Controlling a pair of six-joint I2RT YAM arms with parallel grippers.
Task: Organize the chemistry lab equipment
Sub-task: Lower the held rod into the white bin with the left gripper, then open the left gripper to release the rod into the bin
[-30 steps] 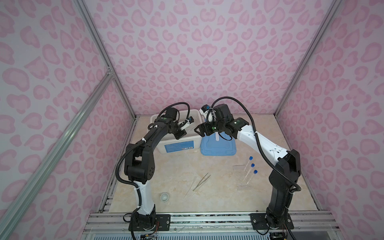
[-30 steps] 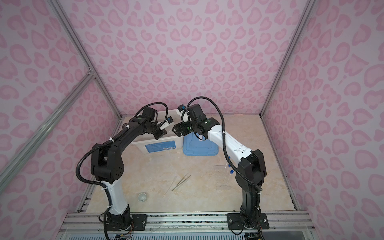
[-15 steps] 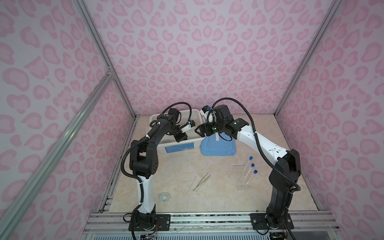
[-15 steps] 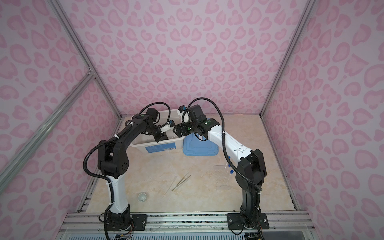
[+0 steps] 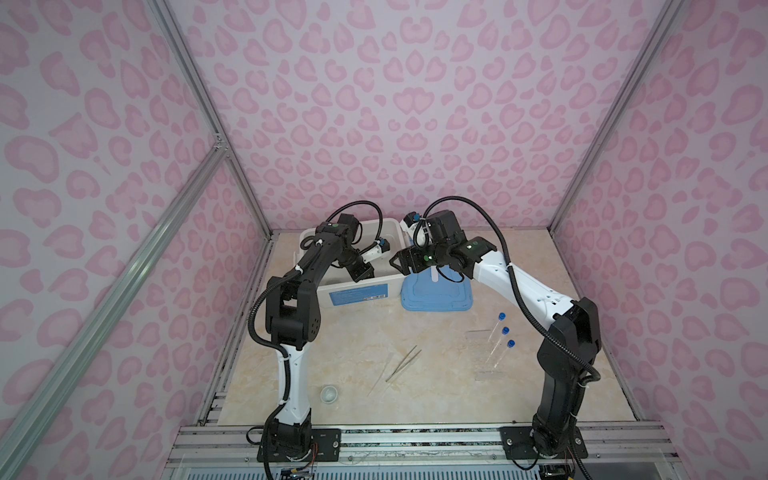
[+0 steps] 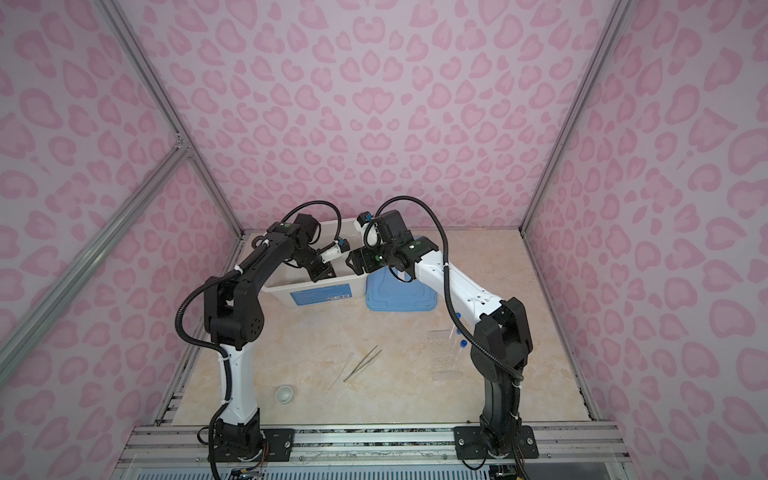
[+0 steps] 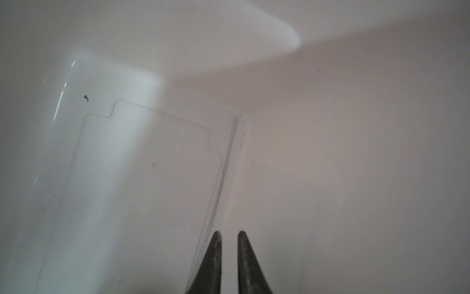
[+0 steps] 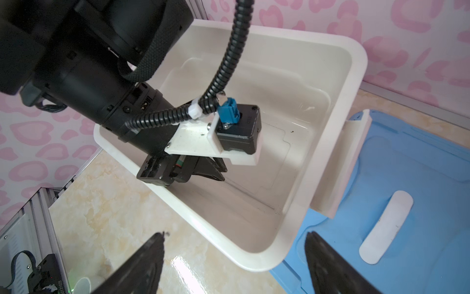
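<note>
Pink leopard-print walls box in a pale marble tabletop [image 5: 436, 365]. At its back stands the white bin [image 5: 392, 237], your landmark. On the bin's floor the long thin rod [image 7: 227, 163] lies flat along the foot of 1 wall.

Your left gripper [image 7: 229, 235] is down inside the bin. Its fingertips are parted by a narrow gap with nothing between them, and the rod runs just beside 1 of them. Your right gripper [image 8: 236, 233] hangs over the bin's rim, spread wide and empty.

Just beside the bin lies the blue lid [image 5: 436, 295]. Well in front of the bin are 3 blue-capped tubes [image 5: 500, 332] in the clear rack [image 5: 486, 353], the tweezers [image 5: 403, 365] and 1 dish [image 5: 329, 392].

Expect the rod to be light, stiff, smooth and quick to roll, and possibly brittle. If you retake it, pinch gently near mid-length.

The blue label [image 5: 359, 296] on the bin's front carries print too small to read.
</note>
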